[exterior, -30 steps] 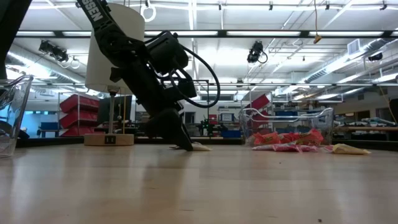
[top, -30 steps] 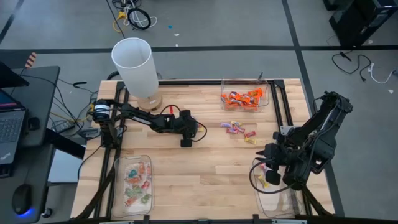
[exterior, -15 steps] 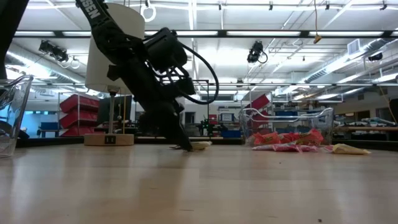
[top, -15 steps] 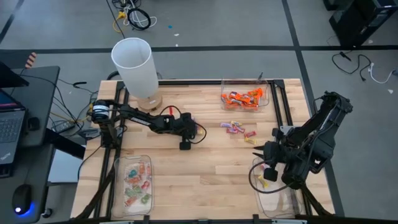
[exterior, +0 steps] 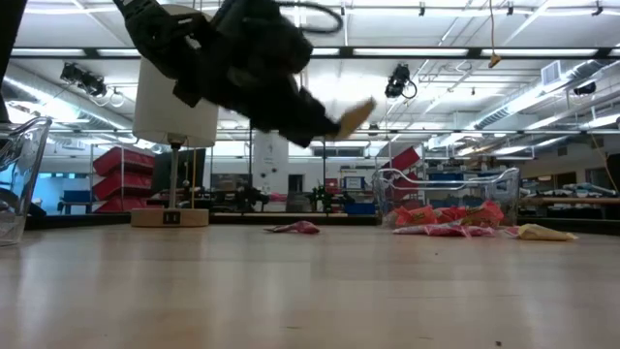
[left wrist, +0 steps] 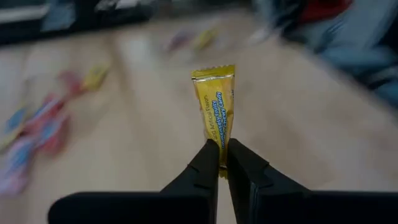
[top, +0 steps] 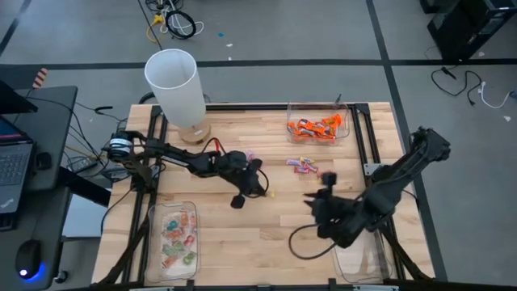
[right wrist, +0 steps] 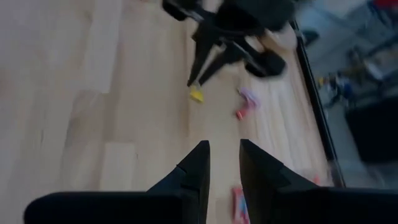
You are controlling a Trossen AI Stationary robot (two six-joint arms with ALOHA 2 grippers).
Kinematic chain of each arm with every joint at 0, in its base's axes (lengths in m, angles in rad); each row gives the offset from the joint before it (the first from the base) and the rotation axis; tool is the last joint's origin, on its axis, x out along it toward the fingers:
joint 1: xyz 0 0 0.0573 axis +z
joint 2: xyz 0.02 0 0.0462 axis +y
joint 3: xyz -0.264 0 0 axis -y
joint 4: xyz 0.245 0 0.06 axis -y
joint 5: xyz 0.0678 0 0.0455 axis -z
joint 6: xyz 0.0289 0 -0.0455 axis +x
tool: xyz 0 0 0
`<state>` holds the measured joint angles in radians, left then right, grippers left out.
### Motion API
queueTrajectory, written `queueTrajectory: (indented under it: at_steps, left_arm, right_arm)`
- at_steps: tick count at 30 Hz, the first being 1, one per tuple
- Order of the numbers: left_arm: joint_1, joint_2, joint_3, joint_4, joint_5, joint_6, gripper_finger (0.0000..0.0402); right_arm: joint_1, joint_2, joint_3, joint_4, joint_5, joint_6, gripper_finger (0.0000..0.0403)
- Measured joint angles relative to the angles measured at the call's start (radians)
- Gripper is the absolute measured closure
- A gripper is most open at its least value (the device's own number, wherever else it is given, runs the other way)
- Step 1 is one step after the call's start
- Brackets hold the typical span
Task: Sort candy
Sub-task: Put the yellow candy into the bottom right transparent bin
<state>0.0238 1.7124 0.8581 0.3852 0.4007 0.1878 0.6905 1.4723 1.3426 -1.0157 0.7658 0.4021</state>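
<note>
Candy lies in several places on my wooden table [top: 266,222]: one yellow-wrapped sweet [left wrist: 215,114] is pinched by its lower end between the fingers of my left gripper [left wrist: 219,163], standing upright above the fingertips with its crimped top free. From above, that left gripper [top: 260,191] sits near the middle of the table with the yellow sweet showing just at its tip, and from table height it hangs lifted clear of the surface, the sweet [exterior: 355,113] poking out to the side. A single pink sweet [exterior: 295,228] rests on the boards below and behind it. A small loose cluster of pink-and-yellow sweets [top: 304,166] lies on the wood between my two arms, toward the far side. The orange sweets [top: 317,127] are heaped in a clear tray [top: 343,115] at the far right corner, and pale green-and-pink ones [top: 176,238] fill another clear tray [top: 153,242] at the near left. My right gripper [right wrist: 222,163] hovers over bare boards at the near right, its two fingers a narrow gap apart with nothing between them; from above it [top: 320,212] sits beside a third clear tray [top: 363,259]. A white cylinder [top: 174,85] stands at the far left of the table.
</note>
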Motion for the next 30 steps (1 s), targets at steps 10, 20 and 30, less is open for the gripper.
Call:
queueTrajectory:
  at_steps: [10, 20, 30]
  left_arm:
    - [0.000, 0.003, 0.002, 0.152, 0.173, -0.149, 0.0376]
    - [-0.010, 0.003, 0.002, 0.264, 0.178, -0.194, 0.0376]
    - [-0.013, 0.002, 0.003, 0.338, 0.178, -0.201, 0.0376]
  right_arm:
    - [-0.119, 0.097, 0.000, 0.301, -0.174, -0.288, 0.0317]
    - [-0.198, 0.098, 0.000, 0.340, -0.271, -0.352, 0.0270]
    - [-0.229, 0.097, 0.000, 0.360, -0.271, -0.380, 0.0245]
